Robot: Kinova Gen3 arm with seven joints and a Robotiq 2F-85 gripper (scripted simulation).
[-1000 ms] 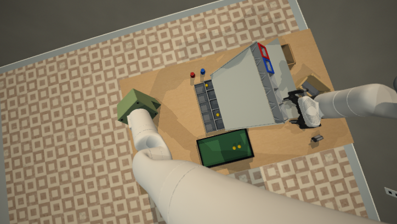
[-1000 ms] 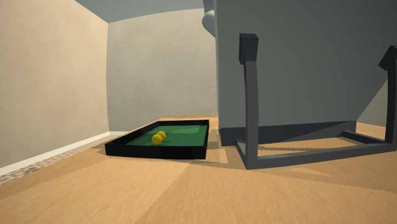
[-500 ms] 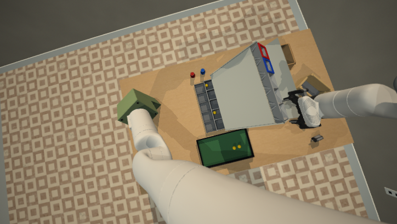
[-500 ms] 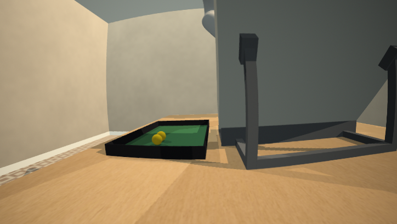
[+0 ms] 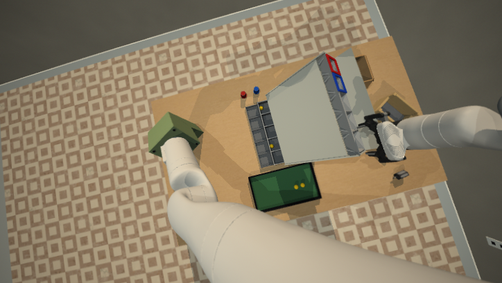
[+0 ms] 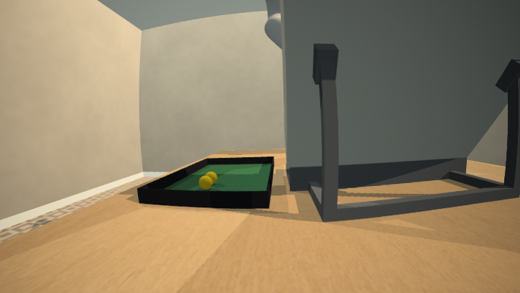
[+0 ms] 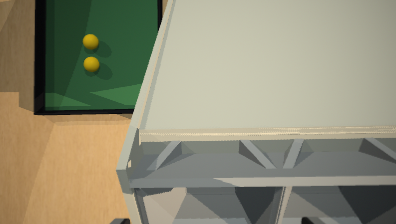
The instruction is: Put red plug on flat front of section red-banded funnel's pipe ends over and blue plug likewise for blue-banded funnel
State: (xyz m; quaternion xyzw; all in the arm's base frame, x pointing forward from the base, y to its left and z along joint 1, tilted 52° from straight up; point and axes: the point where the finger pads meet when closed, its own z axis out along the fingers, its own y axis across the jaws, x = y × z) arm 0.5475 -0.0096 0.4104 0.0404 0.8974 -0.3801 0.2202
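Gripper [image 5: 360, 141] [image 7: 213, 221] stands wide and empty beside the funnel row, near one bench corner; we should lift straight clear, then compare section marbles [image 5: 261, 107] before moving red plug [image 5: 243, 94] and blue plug [image 5: 256, 90], both along the long edge opposite the marble tray [image 5: 284, 204] [image 6: 240, 200] [image 7: 39, 70]

Plain room, patterned tile floor [image 5: 105, 196], pale walls [image 6: 210, 83], wooden worktable [image 5: 224, 140] [image 6: 182, 247] [image 7: 75, 160]

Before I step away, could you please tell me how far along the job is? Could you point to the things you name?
Two marbles [image 5: 261, 107] [image 5: 271, 146] already sit in the sectioned tray [image 5: 253, 136], so some test drops look done. Nothing is in hand: the gripper [image 5: 371, 135] is open over the funnel end. Left to do: both the red plug [image 5: 243, 94] and blue plug [image 5: 256, 90] stand on the table, unplaced.
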